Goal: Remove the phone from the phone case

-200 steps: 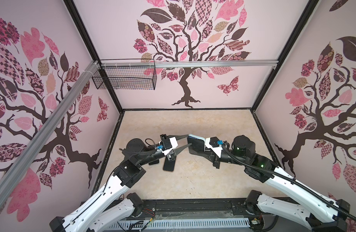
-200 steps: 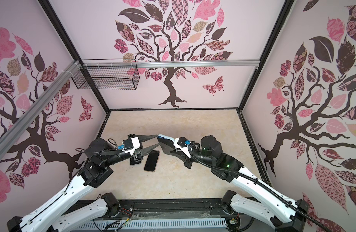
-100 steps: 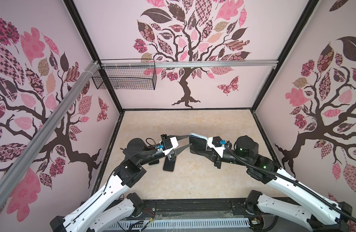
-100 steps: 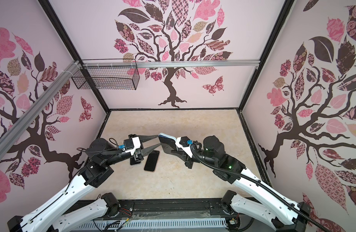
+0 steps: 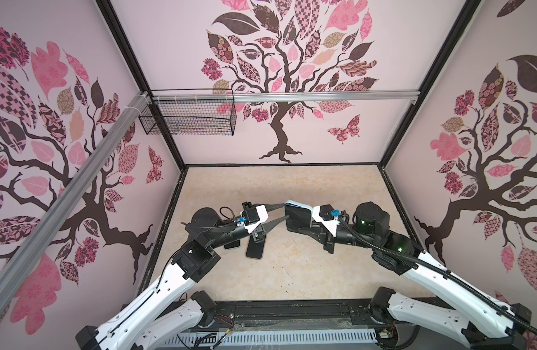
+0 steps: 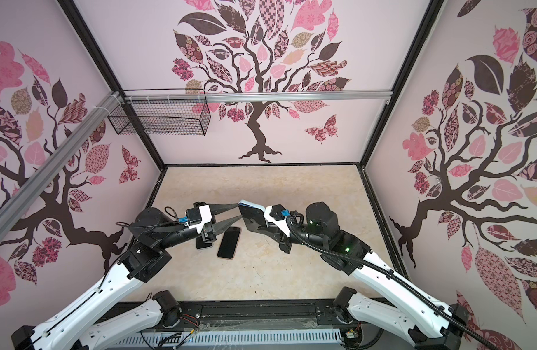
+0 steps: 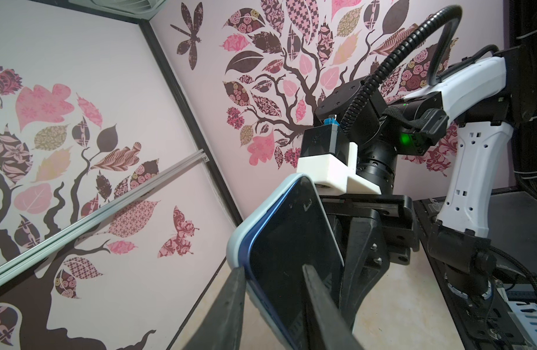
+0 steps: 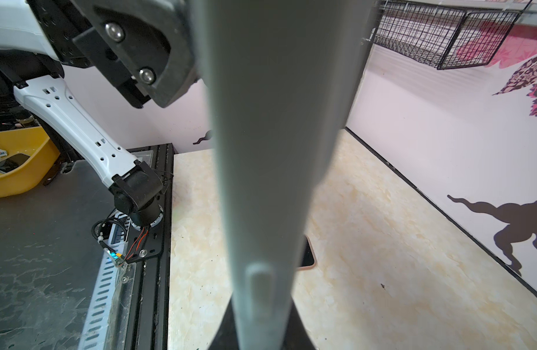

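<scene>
Right tool (image 5: 303,225): it is gripping the phone case (image 8: 270,151) with its jaws nearly together, holding it on edge in the air above the surface (image 5: 291,272).
Left tool (image 7: 272,268): its jaws are standing partly apart and straddling the free end of the cased phone. One tapered black finger is touching the case's outer rim and the other is lying across the glass. I cannot tell whether they are squeezing.
Phone (image 7: 291,257): a dark, glossy slab with a blue frame, sitting inside the case between the two tools.
Phone case: pale grey-blue and matte, with rounded corners. In the right wrist view a raised button bump is showing on its side.
Surface: beige, smooth and marble-patterned.
Second phone (image 6: 229,242): a black, flat rounded rectangle, lying on the surface beneath the left tool.
</scene>
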